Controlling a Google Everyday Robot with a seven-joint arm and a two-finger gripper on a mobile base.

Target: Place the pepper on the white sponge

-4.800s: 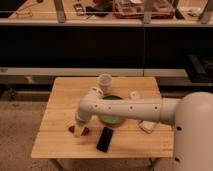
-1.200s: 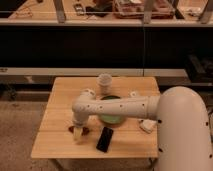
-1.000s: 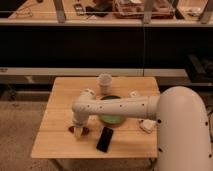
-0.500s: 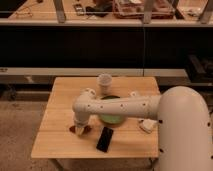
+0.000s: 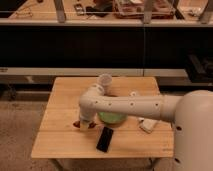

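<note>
- At the table's left front: gripper is a little above the surface, jaws closed on the pepper as far as I can tell. Only a dark red bit shows beside them.
- Pepper's long axis: can't tell, mostly hidden.
- White sponge lies well apart from the jaws, to the right in view, about midway back on the table.
- Between them: green bowl and black phone.
- My read: lift clear first, then carry right; a low drag risks clipping the bowl or phone.
</note>
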